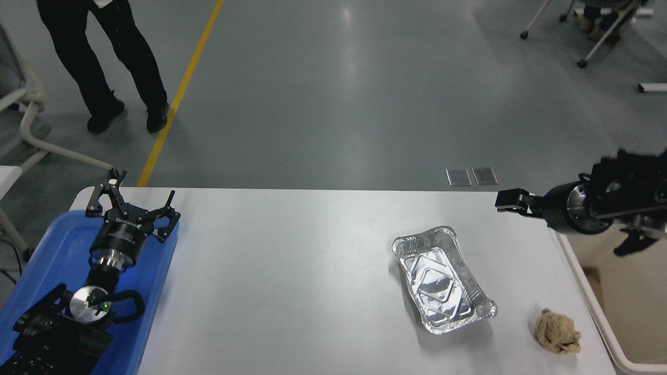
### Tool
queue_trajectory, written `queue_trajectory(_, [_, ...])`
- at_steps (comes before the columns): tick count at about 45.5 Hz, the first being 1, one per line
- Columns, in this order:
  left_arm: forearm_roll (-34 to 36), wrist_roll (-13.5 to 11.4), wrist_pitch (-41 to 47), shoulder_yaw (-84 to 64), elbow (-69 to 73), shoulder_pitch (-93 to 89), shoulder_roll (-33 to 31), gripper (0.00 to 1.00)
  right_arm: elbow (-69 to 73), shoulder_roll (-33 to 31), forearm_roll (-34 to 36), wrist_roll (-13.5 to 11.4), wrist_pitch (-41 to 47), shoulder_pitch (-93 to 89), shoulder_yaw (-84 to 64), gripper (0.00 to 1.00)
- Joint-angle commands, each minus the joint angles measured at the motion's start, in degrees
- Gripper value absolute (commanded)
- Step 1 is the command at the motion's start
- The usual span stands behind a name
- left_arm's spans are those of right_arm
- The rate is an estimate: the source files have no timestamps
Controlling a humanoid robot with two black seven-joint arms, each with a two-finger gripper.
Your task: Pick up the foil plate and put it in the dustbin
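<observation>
A: Where is your target right now?

B: The shiny silver rectangular foil plate [443, 279], with its crimped rim and embossed diamond base, lies flat on the white counter [292, 281], right of centre. Nothing is touching it. A crumpled brown paper ball [557, 331] sits near its lower right corner, apart from it; leave that alone.

A: And which arm do you use?

B: The right one. Your right gripper [508, 201] hangs over the counter's far right corner, pointing toward the picture's left, with the large cream-beige plastic dustbin [599, 317] just beyond the counter's right edge, below the arm. Your left gripper [133, 200] is parked over the blue plastic tray [47, 245] at the far left, well apart from the plate, its jaws spread wide.

A: Are the right jaws ready?

B: I cannot tell. They show edge-on as one dark block, so whether they are spread or pressed together is hidden.

A: So what does the next move turn on?

B: Direction and angle, I judge. The plate lies nearer the camera and to the left of your right jaws. Its long axis runs diagonally, from the upper left down to the lower right. You would probably want to come down on the near or right-hand rim and turn the wrist so the jaws cross that thin rim rather than run along it.

A: How far along are you?

B: Early; the plate is not yet grasped.
</observation>
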Motion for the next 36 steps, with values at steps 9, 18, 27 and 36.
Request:
queue_trajectory(9, [0.00, 0.00, 0.00, 0.01, 0.01, 0.00, 0.01, 0.99, 6.32, 4.59, 0.67, 0.03, 16.48, 18.56, 1.03, 1.00])
queue_trajectory(18, [0.00, 0.00, 0.00, 0.01, 0.01, 0.00, 0.01, 0.99, 6.32, 3.09, 6.55, -0.05, 39.69, 26.29, 7.88, 1.00])
queue_trajectory(27, [0.00, -0.09, 0.00, -0.08, 0.01, 0.09, 0.01, 0.99, 6.32, 2.56, 9.03, -0.84, 48.85, 31.22, 11.23, 1.00])
queue_trajectory(36, [0.00, -0.09, 0.00, -0.08, 0.01, 0.09, 0.01, 0.99, 6.32, 2.48, 8.94, -3.57, 49.55, 31.40, 10.35, 1.00])
